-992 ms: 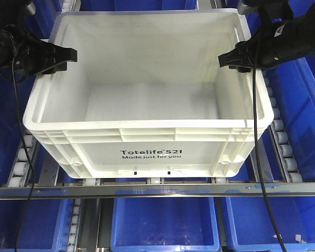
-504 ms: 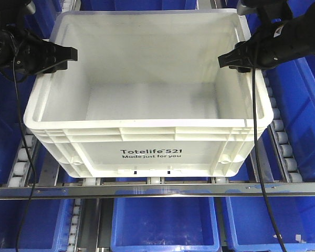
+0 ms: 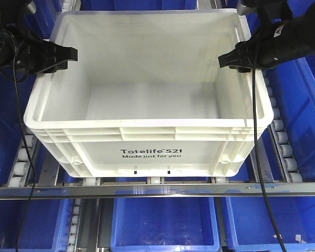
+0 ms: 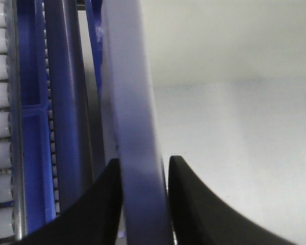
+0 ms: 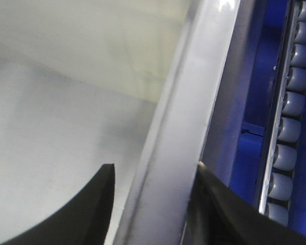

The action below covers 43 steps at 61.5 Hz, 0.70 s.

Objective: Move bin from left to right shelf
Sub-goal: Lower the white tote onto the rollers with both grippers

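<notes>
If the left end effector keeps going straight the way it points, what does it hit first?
The left end effector straddles the bin side rim, one finger outside, one inside. Straight on, the rim would likely bottom out in its palm first; depth left is unclear.

The scene is viewed by the exterior front-facing camera from above and in front, angled downward, so that the whole white bin (image 3: 147, 94), the roller tracks (image 3: 283, 142) at its sides and the blue bins (image 3: 165, 223) below are taken in from a moderate distance. The left wrist-mounted camera is set very close to the bin's left rim (image 4: 135, 132), looking along it between two black fingers (image 4: 104, 204), with white rollers (image 4: 0, 122) at the frame's left edge. The right wrist-mounted camera is placed equally close at the right rim (image 5: 181, 132); both rims and roller tracks are shared with the exterior view.
</notes>
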{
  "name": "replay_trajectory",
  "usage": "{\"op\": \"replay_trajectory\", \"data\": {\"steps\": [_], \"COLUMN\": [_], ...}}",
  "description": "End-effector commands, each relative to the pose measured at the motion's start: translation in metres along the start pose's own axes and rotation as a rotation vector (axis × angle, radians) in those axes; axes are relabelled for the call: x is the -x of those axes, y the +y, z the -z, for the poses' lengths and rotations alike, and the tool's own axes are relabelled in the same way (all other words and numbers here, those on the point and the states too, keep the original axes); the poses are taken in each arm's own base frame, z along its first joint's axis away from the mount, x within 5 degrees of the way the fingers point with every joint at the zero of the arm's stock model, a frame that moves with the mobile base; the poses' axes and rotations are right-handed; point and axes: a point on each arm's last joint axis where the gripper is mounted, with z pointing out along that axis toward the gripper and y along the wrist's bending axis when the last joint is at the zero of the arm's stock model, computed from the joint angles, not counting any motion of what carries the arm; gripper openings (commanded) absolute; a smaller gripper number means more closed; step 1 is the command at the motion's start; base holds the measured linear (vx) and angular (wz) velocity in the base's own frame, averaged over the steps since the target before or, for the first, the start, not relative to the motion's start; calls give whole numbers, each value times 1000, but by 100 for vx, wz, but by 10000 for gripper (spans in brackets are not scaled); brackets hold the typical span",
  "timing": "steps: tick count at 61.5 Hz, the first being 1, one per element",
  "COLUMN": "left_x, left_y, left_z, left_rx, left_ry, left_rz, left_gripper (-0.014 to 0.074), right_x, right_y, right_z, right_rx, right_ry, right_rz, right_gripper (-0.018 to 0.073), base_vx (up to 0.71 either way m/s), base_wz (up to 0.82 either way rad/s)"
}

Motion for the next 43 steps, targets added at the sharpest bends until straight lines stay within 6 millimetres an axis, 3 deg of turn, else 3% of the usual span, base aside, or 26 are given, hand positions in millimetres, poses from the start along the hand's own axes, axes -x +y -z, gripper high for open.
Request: {"op": "replay_trajectory", "data": {"steps": [1,13,23,43], "left_x": [22,23,25,28], "left_y": [-9,-9,-8,-12], "left_z": [25,25,26,45], "left_rx": [-20,-19,-18,-25], "left_ry": [-164,-178,-198,-240], "left_rz": [-48,-48,-46,-53], "left_gripper": [237,344,372,372], "right_x": [24,25,25,28], "right_y": [-6,-7,-7,-6], "right_z": [24,24,24,45], "right_rx": [-51,-55,-55,-59], "right_ry": [-175,-178,-189,-225], "right_rz": [50,54,49,50], "right_gripper": [167,377,519,558], "base_vx": [0,0,0,0], "base_wz": [0,0,0,0]}}
